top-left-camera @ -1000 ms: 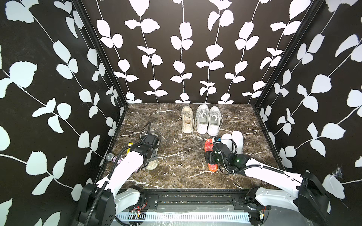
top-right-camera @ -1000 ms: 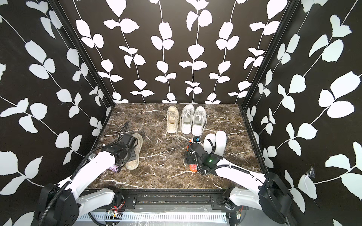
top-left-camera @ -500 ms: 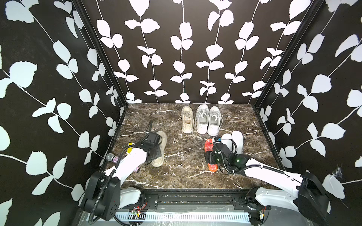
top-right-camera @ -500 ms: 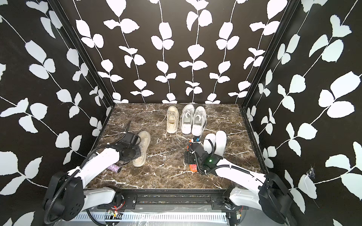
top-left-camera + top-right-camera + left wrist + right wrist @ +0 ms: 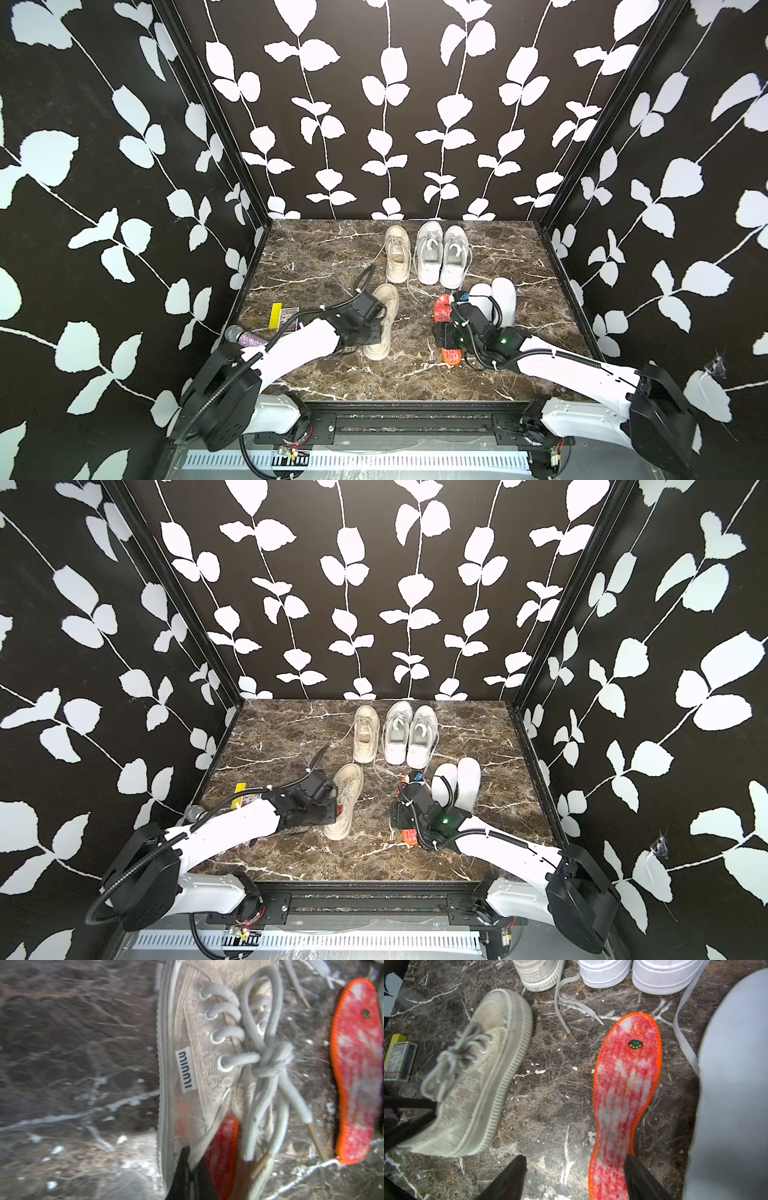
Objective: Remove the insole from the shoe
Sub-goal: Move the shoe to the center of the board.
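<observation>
A beige lace-up shoe [image 5: 384, 320] [image 5: 347, 798] lies left of the middle, toe toward the back. My left gripper [image 5: 369, 332] [image 5: 193, 1157] is shut on the shoe's side wall at the collar. One finger is outside and one inside, against the red insole [image 5: 222, 1147] that shows in the shoe opening. Another red insole with an orange rim [image 5: 444, 309] [image 5: 625, 1095] lies flat on the marble to the right of the shoe. My right gripper [image 5: 442, 337] [image 5: 575, 1159] hangs open over that loose insole's heel end, holding nothing.
At the back stand a second beige shoe [image 5: 397, 253] and a pair of white sneakers [image 5: 442, 255]. Two white insoles [image 5: 496, 297] lie right of my right gripper. A yellow box [image 5: 284, 316] and a glittery microphone [image 5: 245, 336] sit near the left wall.
My left gripper closed on the shoe and swung it right, from the left wall toward the middle. The right arm has barely moved.
</observation>
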Robot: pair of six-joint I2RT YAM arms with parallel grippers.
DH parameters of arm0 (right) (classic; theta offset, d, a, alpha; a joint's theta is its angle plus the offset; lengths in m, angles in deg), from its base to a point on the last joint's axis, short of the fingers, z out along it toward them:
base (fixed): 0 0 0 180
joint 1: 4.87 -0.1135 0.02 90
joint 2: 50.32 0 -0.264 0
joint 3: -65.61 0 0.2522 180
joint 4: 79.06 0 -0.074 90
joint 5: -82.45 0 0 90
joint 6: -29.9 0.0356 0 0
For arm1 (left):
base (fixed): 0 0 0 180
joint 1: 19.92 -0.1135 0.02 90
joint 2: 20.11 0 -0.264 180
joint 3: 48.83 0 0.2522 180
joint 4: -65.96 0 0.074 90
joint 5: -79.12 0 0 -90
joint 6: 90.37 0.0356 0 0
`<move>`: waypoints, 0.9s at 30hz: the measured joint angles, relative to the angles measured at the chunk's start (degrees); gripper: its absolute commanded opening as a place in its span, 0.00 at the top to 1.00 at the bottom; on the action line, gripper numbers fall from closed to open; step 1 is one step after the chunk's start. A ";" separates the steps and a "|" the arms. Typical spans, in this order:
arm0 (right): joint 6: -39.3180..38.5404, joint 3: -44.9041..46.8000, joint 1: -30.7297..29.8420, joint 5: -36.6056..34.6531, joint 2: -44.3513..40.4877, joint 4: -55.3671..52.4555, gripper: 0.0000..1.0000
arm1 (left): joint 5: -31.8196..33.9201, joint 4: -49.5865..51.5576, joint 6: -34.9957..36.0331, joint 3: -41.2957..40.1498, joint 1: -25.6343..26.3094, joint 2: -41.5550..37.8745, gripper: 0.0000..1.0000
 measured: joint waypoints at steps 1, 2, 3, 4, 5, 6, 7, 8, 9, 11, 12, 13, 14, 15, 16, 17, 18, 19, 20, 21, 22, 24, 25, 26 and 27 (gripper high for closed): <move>0.02 -0.20 -0.17 0.28 0.35 0.07 0.31 | 0.33 -0.11 -0.79 0.68 1.09 0.72 1.00; 0.02 -0.57 -0.42 0.57 0.85 0.20 0.33 | 0.66 -0.35 -1.62 1.25 2.21 1.42 1.00; -0.09 -1.11 -0.87 0.92 1.57 0.50 0.35 | 0.79 -0.63 -2.47 1.77 3.13 2.08 1.00; -0.22 -1.64 -1.20 1.22 2.14 0.59 0.37 | 0.79 -0.85 -2.95 2.10 3.74 2.54 0.98; -0.37 -2.49 -1.64 1.81 2.97 1.01 0.39 | 0.79 -1.03 -3.69 2.62 4.46 3.23 0.96; -0.46 -3.32 -2.14 2.23 3.76 1.40 0.42 | 0.79 -1.16 -4.20 3.08 5.07 3.78 0.95; -0.42 -4.00 -2.49 2.60 4.37 1.70 0.44 | 0.79 -1.25 -4.63 3.50 5.57 4.26 0.93; -0.66 -5.01 -2.93 3.23 5.22 2.23 0.47 | 0.79 -1.38 -5.07 3.82 6.03 4.68 0.89; -0.76 -5.99 -3.32 3.67 6.05 2.67 0.49 | 0.74 -1.73 -5.42 3.93 6.38 4.92 0.85; -0.98 -7.87 -4.09 4.50 7.58 3.58 0.53 | 0.48 -2.01 -5.92 4.07 6.86 5.05 0.74; -1.11 -8.90 -4.48 4.76 8.41 3.89 0.54 | 0.35 -1.92 -6.10 4.35 6.93 5.09 0.69; -1.33 -9.77 -4.83 4.96 9.09 4.13 0.56 | 0.28 -1.75 -6.19 4.68 6.93 5.11 0.67; -1.44 -10.51 -5.07 5.05 9.75 4.35 0.57 | 0.44 -1.62 -6.12 5.01 6.93 5.11 0.65; -1.57 -11.15 -5.25 5.07 10.36 4.50 0.59 | 0.66 -1.42 -5.88 5.35 6.93 5.11 0.64; -1.70 -11.61 -5.33 5.07 10.91 4.61 0.60 | 0.94 -1.42 -5.62 5.49 6.93 5.09 0.64; -1.70 -12.02 -5.44 5.05 11.52 4.63 0.61 | 1.11 -1.40 -5.33 5.55 6.86 5.05 0.64; -1.79 -12.33 -5.44 5.05 12.07 4.66 0.61 | 1.22 -1.36 -5.05 5.55 6.67 5.01 0.64; -1.81 -12.59 -5.44 5.05 12.61 4.57 0.61 | 1.25 -1.33 -4.70 5.55 6.34 5.01 0.64; -1.86 -12.92 -5.44 5.16 13.22 4.44 0.62 | 1.20 -1.33 -4.26 5.55 6.03 5.01 0.64; -1.92 -13.46 -5.44 5.29 14.08 4.15 0.62 | 1.16 -1.36 -3.78 5.55 5.62 4.98 0.64; -1.95 -14.10 -5.44 5.55 14.78 3.67 0.63 | 1.07 -1.42 -3.32 5.53 5.16 4.96 0.64; -1.99 -15.82 -5.44 5.81 16.55 2.89 0.65 | 0.74 -2.03 -2.23 5.25 3.96 4.96 0.63; -1.99 -16.48 -5.44 5.81 17.20 2.67 0.65 | 0.50 -2.27 -1.66 5.11 3.61 4.96 0.63; -1.95 -17.03 -5.46 5.77 17.68 2.36 0.66 | 0.17 -2.60 -1.01 4.90 3.23 4.96 0.63; -1.92 -17.35 -5.49 5.64 17.99 2.03 0.66 | -0.07 -2.75 -0.48 4.81 3.02 4.96 0.63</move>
